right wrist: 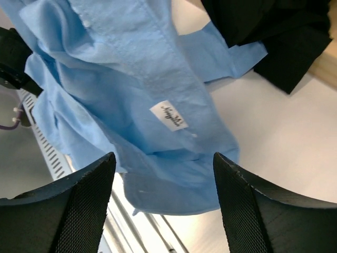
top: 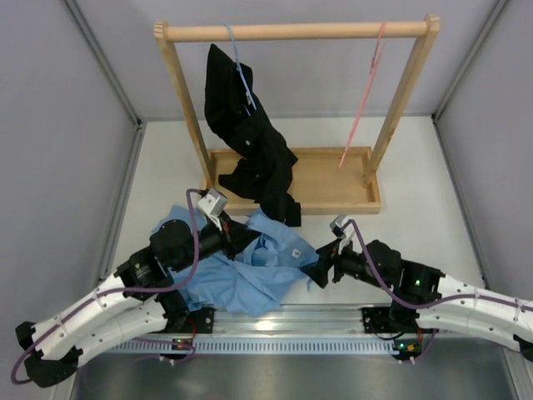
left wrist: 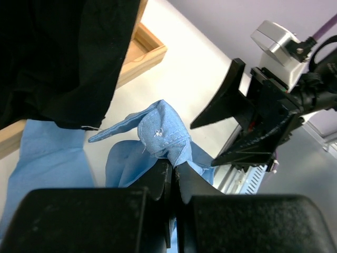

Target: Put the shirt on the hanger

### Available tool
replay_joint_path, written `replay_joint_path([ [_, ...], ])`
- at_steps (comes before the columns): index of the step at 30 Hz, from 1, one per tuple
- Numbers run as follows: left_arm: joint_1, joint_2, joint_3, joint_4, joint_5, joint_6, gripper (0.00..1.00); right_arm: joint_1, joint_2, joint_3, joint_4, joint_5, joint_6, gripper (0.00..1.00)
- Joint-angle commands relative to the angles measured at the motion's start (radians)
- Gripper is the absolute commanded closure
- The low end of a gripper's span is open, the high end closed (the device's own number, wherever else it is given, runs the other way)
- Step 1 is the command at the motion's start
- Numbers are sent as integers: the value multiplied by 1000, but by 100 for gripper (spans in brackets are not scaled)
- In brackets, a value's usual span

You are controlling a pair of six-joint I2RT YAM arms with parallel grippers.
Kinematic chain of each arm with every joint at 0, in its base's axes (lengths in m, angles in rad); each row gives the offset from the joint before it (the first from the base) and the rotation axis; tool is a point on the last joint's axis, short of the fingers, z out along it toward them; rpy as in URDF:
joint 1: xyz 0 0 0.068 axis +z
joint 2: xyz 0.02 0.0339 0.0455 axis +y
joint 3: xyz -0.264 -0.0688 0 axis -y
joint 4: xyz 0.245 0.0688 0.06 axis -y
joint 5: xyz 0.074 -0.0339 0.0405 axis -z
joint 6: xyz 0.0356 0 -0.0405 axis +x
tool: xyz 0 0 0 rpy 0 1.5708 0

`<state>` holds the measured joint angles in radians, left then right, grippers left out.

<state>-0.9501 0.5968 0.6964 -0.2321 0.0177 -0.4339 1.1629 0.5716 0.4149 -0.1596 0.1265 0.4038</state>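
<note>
The light blue shirt lies bunched on the table's near middle, between both arms. My left gripper is shut on a fold of the shirt near a stitched edge and holds it raised. My right gripper is open and empty at the shirt's right edge. In the right wrist view its open fingers frame the collar area with the white label. The pink hanger hangs by its hook from the right end of the wooden rail, apart from both grippers.
A wooden rack with a tray base stands at the back. A black shirt hangs on a light-blue hanger at the rail's left and drapes over the tray onto the table. Grey walls close in both sides.
</note>
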Motion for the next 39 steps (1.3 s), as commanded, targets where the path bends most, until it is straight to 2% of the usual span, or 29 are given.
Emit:
replay_joint_path([
  [1,-3,-38,-3,83,71,-5,100,1,-27,56,-49,79,-79,27],
  [4,-1,-60,-5,83,91,-9,100,-17,5,85,-55,88,-82,27],
  [9,-3,-112,-5,82,111,-5,100,-26,97,105,-47,15,-103,26],
  [11,-3,-132,-5,82,131,7,100,-29,91,104,-43,15,-121,23],
  [15,-1,-149,3,82,227,40,100,-55,53,125,-38,-92,-181,15],
  [19,-1,-152,5,80,320,70,100,-57,42,145,-23,-119,-239,12],
  [25,-1,-169,9,82,367,83,100,-85,123,186,-18,-362,-312,12],
  [28,-3,-180,11,80,347,83,100,-85,194,186,5,-497,-316,30],
  [29,-3,-186,12,82,337,83,100,-85,211,183,18,-514,-315,46],
  [31,-3,-192,11,79,320,84,100,-85,212,173,29,-533,-310,61],
  [32,-1,-198,11,76,294,84,100,-85,203,171,31,-525,-307,81],
  [33,-1,-201,11,68,277,84,100,-85,194,170,29,-503,-304,87],
  [35,-3,-206,11,57,239,84,100,-85,163,171,26,-472,-290,98],
  [37,-3,-204,15,34,160,83,100,-85,143,188,-9,-389,-274,100],
  [38,-3,-193,17,25,134,81,91,-85,128,200,-27,-360,-269,100],
  [39,-3,-189,20,14,89,78,74,-85,125,232,-53,-313,-266,100],
])
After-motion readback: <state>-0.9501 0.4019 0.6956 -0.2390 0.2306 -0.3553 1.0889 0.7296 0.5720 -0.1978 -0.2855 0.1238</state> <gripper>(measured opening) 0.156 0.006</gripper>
